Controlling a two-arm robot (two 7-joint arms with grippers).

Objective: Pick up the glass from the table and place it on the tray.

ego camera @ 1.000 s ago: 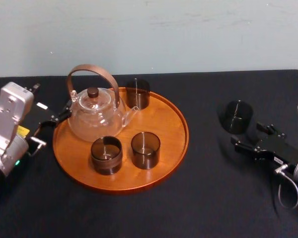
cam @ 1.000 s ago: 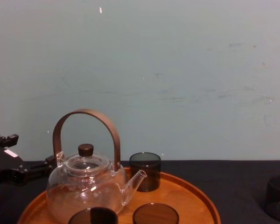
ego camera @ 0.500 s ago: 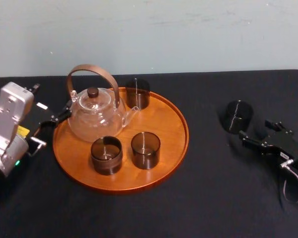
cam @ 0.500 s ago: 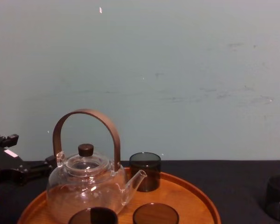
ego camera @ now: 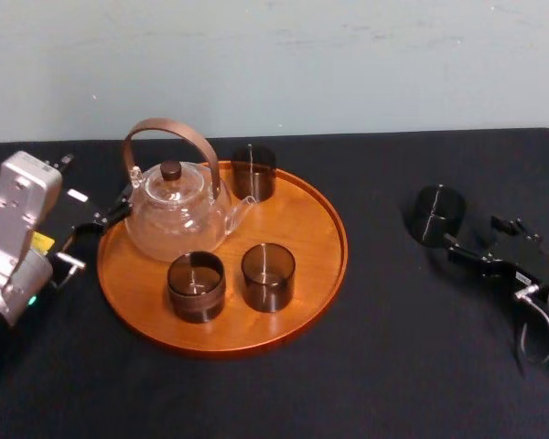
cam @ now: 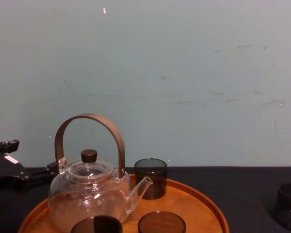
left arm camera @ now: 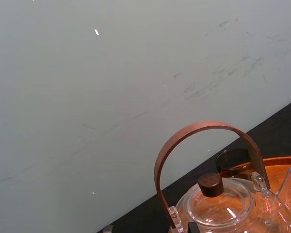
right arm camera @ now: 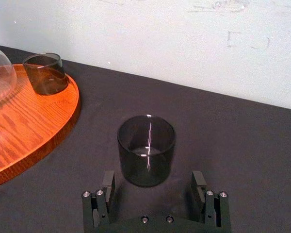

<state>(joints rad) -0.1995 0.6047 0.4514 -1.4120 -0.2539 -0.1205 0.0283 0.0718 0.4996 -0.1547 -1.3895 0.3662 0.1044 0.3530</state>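
The right gripper (right arm camera: 153,180) has its jaws wide apart, just short of the dark glass (right arm camera: 146,150), right of the tray (ego camera: 293,215). The left gripper (ego camera: 99,222) rests by the tray's left edge.

The glass (cam: 288,206) (dark, smoky) is clipped by chest view's edge.

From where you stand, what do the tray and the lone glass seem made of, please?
The tray looks like varnished wood: orange-brown, visible grain. The glass at the open right gripper looks like smoked glass, possibly tinted plastic: dark, see-through, glinting.
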